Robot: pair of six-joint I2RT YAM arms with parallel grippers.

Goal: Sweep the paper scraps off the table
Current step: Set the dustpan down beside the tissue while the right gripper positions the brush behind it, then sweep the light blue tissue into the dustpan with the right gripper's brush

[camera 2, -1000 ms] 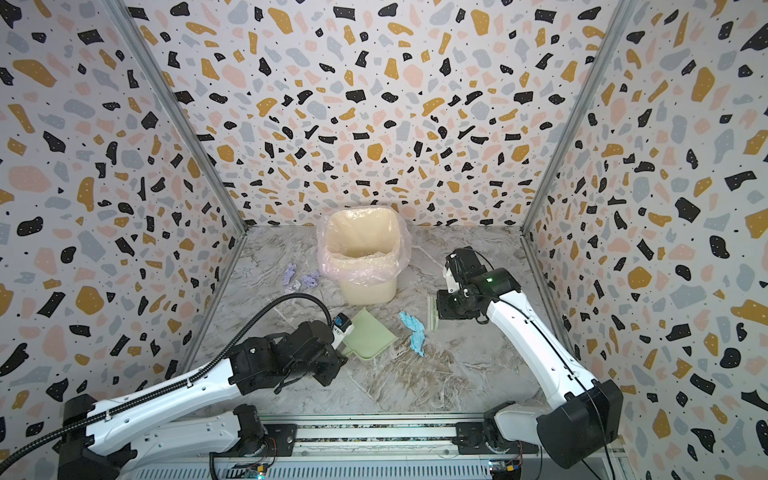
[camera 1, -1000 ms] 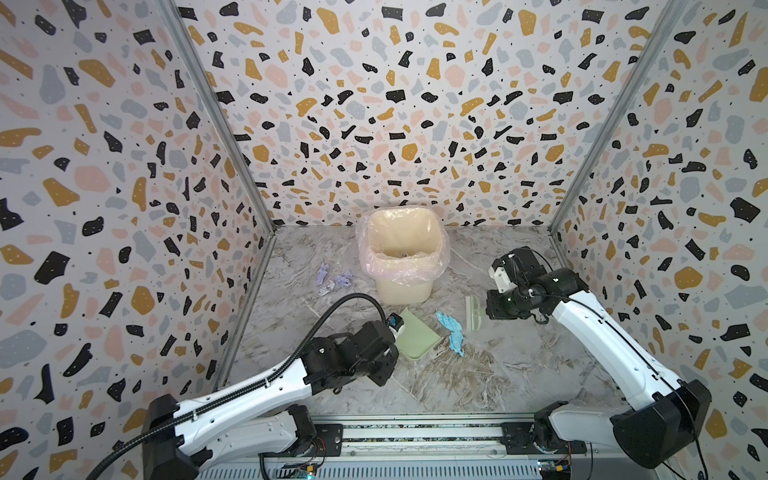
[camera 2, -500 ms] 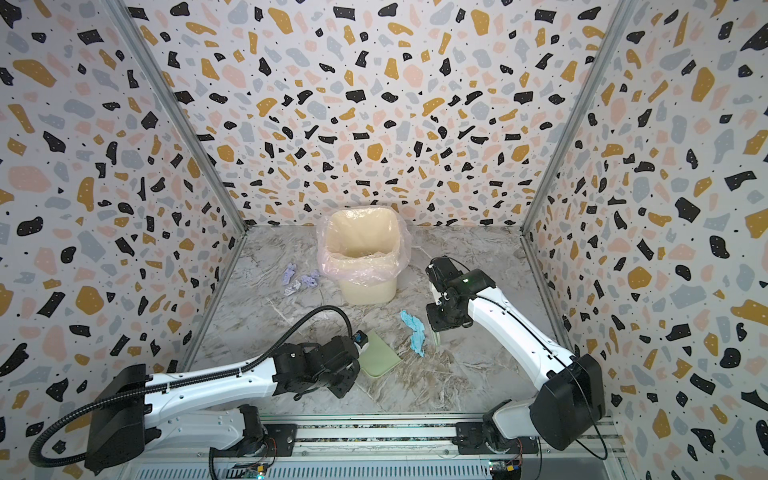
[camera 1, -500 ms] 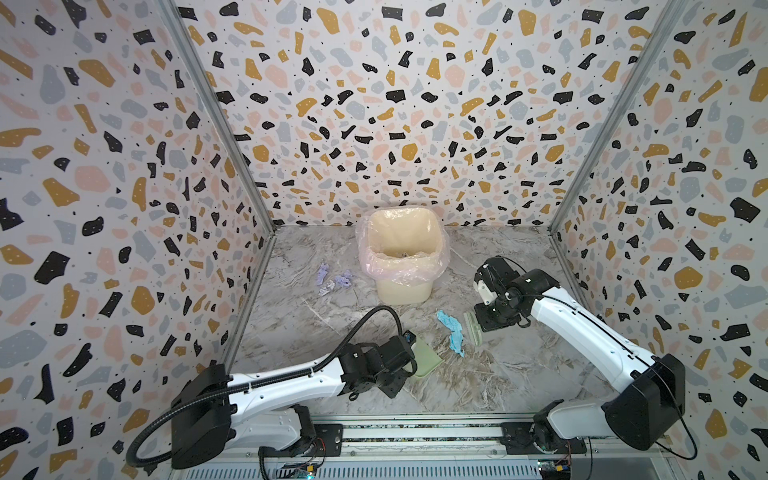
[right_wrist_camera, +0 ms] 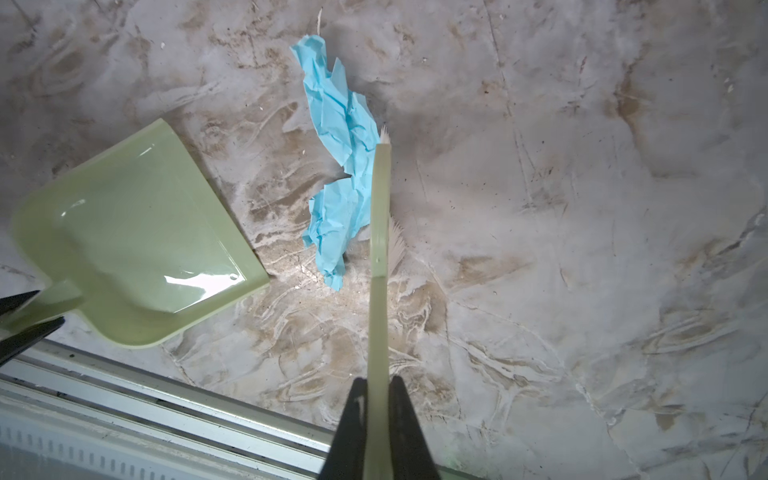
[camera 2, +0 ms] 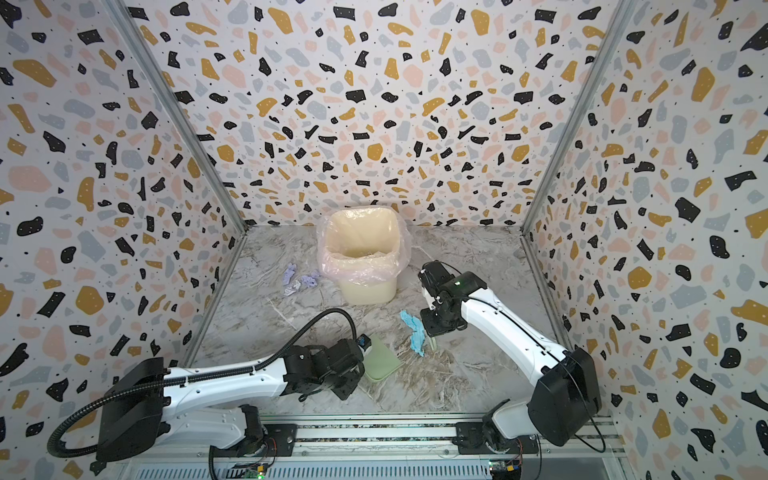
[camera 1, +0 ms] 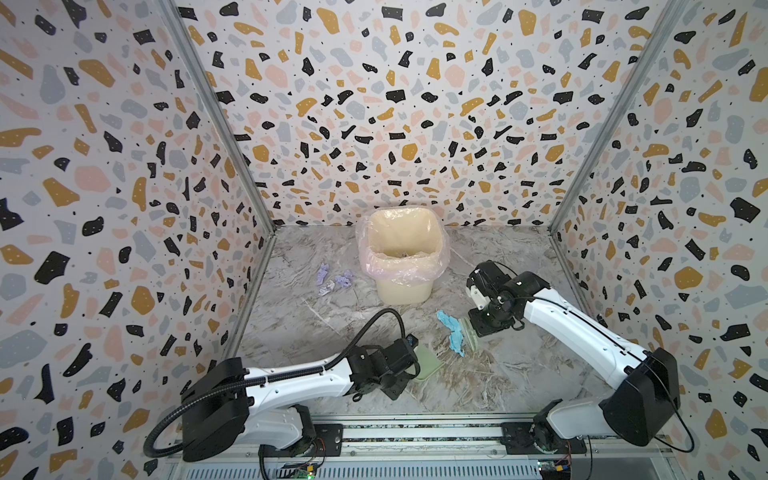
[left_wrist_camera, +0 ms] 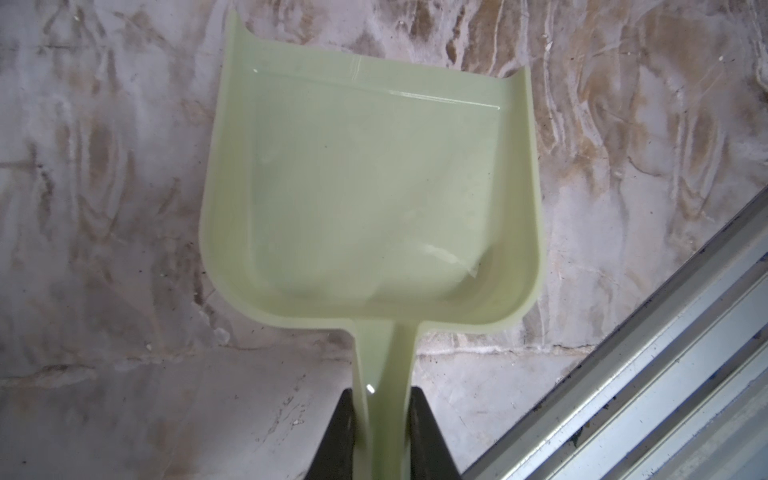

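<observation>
jaws of the left gripper (left_wrist_camera: 381, 392) pinch a pale green plastic dustpan (left_wrist_camera: 370, 187) by its handle; right gripper (right_wrist_camera: 378, 380) clamps a slim green brush (right_wrist_camera: 380, 232) (white bristles) against crumpled light blue paper scraps (right_wrist_camera: 340, 166) on the marble-patterned table (right_wrist_camera: 582, 208).

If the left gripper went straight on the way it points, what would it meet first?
The left gripper grips the dustpan, which leads: bare table ahead of its lip, then probably the blue scrap, judging by the right wrist view.
</observation>
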